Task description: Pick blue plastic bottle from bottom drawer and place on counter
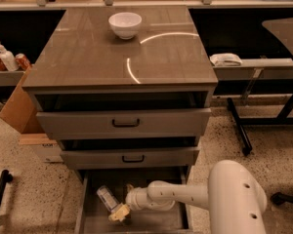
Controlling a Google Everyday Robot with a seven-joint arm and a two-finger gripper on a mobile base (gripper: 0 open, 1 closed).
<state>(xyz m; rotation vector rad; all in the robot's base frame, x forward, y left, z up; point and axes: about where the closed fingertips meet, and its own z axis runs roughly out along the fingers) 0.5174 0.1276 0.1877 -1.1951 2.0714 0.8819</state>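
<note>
The blue plastic bottle (105, 197) lies tilted inside the open bottom drawer (136, 221), its cap end toward the front right. My gripper (120, 211), with yellowish fingertips, reaches in from the right and sits at the bottle's lower end, touching or nearly touching it. The white arm (185, 195) stretches across the drawer from the lower right. The counter (97, 57) is the glossy grey-brown cabinet top above, with curved light reflections.
A white bowl (125, 24) stands at the back of the counter. The two upper drawers (124, 123) are partly pulled out above the bottom one. A pump bottle and cans (6, 58) sit on the left shelf. A cardboard box (20, 106) leans at the left.
</note>
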